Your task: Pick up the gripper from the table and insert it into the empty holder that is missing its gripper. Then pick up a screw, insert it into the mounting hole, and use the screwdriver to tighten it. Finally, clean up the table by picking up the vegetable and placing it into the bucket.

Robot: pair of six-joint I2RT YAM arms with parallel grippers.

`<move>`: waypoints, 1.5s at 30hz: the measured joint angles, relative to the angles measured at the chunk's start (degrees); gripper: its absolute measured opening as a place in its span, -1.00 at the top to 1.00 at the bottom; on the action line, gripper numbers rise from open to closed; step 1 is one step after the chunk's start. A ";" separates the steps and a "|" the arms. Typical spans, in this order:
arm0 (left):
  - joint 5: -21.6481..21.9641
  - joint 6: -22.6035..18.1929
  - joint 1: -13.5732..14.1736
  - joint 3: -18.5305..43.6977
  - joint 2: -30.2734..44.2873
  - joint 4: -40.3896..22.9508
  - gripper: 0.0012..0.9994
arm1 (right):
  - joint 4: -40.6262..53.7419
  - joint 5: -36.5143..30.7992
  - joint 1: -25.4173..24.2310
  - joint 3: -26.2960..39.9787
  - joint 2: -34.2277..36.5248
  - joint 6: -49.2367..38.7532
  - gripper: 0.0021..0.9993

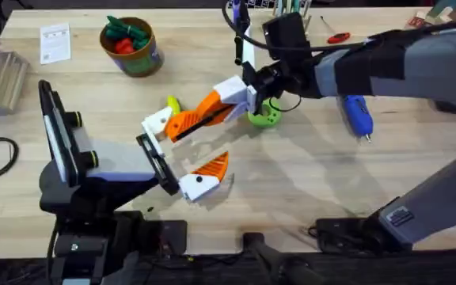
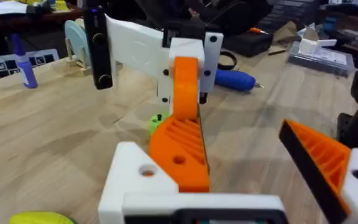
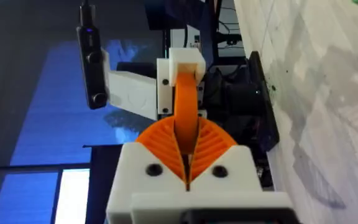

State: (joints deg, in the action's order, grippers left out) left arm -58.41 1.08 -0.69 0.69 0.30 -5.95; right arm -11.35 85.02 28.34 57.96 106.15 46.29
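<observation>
Insertion is what I'm judging to be underway here. The right gripper [image 1: 202,112] is reaching across the middle of the worktop, its fingers pressing together on the gripper [image 1: 179,124], that little orange wedge. It is holding the wedge right up against the holder [image 1: 157,121], the bare white mount on the left gripper [image 1: 182,152]. The left fingers are standing spread and carrying nothing, one wearing its own orange pad and the other offering the empty mount.

From the left wrist, the wedge [image 2: 179,149] is lying ribbed face up and touching the side of the holder [image 2: 138,174]. The dark hole in the wedge is sitting just beside the hole in the mount. Whether it is fully seated, I cannot tell.

As for handling, I'm reading this as a light, stiff plastic part that is giving nothing under the squeeze. Its smooth flanks are looking slippery, while the ribs are offering bite. The right wrist view is showing the pads pinching it by its broad faces, leaving the mating end free. That seems the right hold to me. A skewed push could be twisting it in the pinch, so alignment is mattering more than force.

The screwdriver [image 1: 357,115] is lying well apart on the right, and the vegetable [image 1: 171,104] is sitting just behind the holder.
</observation>
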 joint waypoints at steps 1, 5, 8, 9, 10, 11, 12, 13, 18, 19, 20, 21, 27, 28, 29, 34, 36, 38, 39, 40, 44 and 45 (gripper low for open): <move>0.08 0.00 -0.02 0.00 0.02 0.02 -0.97 | 0.00 -0.10 0.00 0.06 0.00 0.00 0.99; -0.24 0.25 0.00 0.00 0.01 -0.04 -0.97 | -0.39 -0.03 0.06 0.51 1.47 -0.05 0.99; -0.36 0.77 0.00 0.00 0.02 -0.07 -0.97 | -0.68 0.39 0.11 1.01 2.64 -0.58 0.99; -0.39 0.92 0.00 0.00 0.02 -0.07 -0.97 | -0.68 0.56 0.11 1.14 2.84 -1.05 0.99; -0.38 0.96 0.00 0.00 0.02 -0.07 -0.97 | -0.66 0.60 0.11 1.15 2.89 -1.52 0.99; -0.38 0.96 0.00 0.00 0.02 -0.07 -0.97 | -0.68 0.65 0.11 1.15 2.89 -1.81 0.99; -0.40 0.96 0.00 0.00 0.02 -0.07 -0.97 | -0.72 0.74 0.11 1.18 2.89 -2.08 0.99; -0.40 0.97 0.00 0.00 0.02 -0.07 -0.97 | -0.72 0.77 0.11 1.20 2.89 -2.31 0.99; -0.40 0.98 0.00 0.00 0.02 -0.07 -0.97 | -0.72 0.78 0.22 1.20 2.89 -2.56 0.99; -0.42 0.98 0.00 0.00 0.02 -0.07 -0.97 | -0.72 0.78 0.29 1.20 2.89 -2.56 0.99; -0.49 0.97 0.00 0.00 0.02 -0.07 -0.97 | -0.72 0.77 0.39 1.20 2.89 -2.53 0.99; -0.51 0.98 0.00 0.00 0.02 -0.07 -0.97 | -0.71 0.76 0.47 1.22 2.89 -2.29 0.99; -0.53 0.96 0.00 0.00 0.02 -0.07 -0.97 | -0.66 0.45 0.64 1.89 2.89 0.47 0.99; -0.53 0.94 0.00 0.00 0.02 -0.07 -0.97 | -0.66 0.32 0.70 2.06 2.89 0.93 0.99; -0.53 0.92 0.00 0.00 0.02 -0.07 -0.97 | -0.61 0.21 0.74 2.31 2.89 1.53 0.99; -0.31 0.87 0.00 0.00 0.02 -0.05 -0.97 | -0.39 -0.27 0.90 3.04 2.89 3.65 0.99; -0.27 0.90 0.00 0.00 0.00 -0.05 -0.97 | -0.28 -0.43 0.92 3.08 2.89 4.22 0.99; -0.22 0.90 0.00 0.00 0.02 -0.05 -0.97 | -0.26 -0.66 0.96 3.10 2.91 4.46 0.99; -0.23 0.92 0.00 0.00 0.00 -0.05 -0.97 | -0.26 -0.75 1.01 3.21 3.04 4.52 0.99; -0.28 0.92 0.00 0.00 0.02 -0.05 -0.97 | -0.36 -0.75 1.07 3.42 3.35 4.53 0.99; -0.31 1.37 0.00 0.00 0.02 -0.07 -0.97 | -0.74 -0.64 1.25 4.08 4.58 4.42 0.99; -0.31 1.46 0.00 0.00 0.02 -0.07 -0.97 | -0.74 -0.54 1.25 4.12 4.72 4.35 0.99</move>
State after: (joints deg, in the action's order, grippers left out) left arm -58.72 2.54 -0.69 0.69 0.32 -6.03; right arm -12.10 84.48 29.58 62.08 110.87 50.64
